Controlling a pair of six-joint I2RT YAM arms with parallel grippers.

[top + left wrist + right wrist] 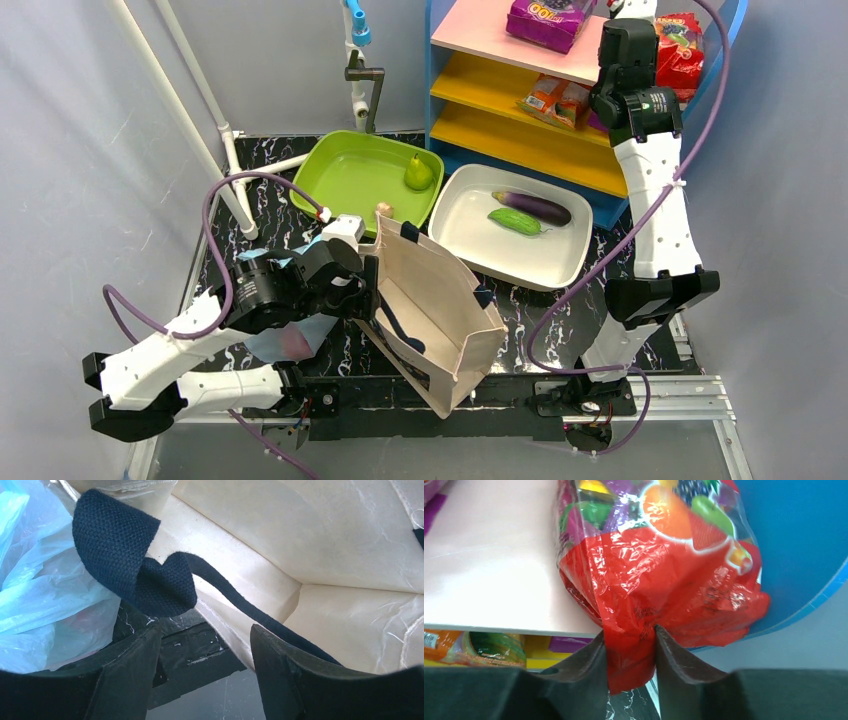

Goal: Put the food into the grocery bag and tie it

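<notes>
**A:** Far right, up high: the right gripper (630, 645) had its jaws nipped nearly together on the tail of the red snack packet (659, 575). The packet lay on the pink top shelf (489, 570), against the blue side panel (804, 540).

**B:** It had only a fold of glossy, crinkly film in that pinch. I'd say a pull could slide the film out or split the seam, and the lumpy packet would drop.

**A:** And the left gripper (202, 630)?

**B:** Jaws well apart, nothing between them. A coarse woven navy handle (115, 535) curled just beyond, on the stiff beige canvas tote (440, 300).

**A:** The grocery bag (35, 580)?

**B:** Thin, translucent light-blue plastic, crumpled on the near left of the table (560, 330), just beside the tote. It was limp, with no open mouth that I could see. The risk was that the packet would land in the tote, or on top of a collapsed bag.
</notes>
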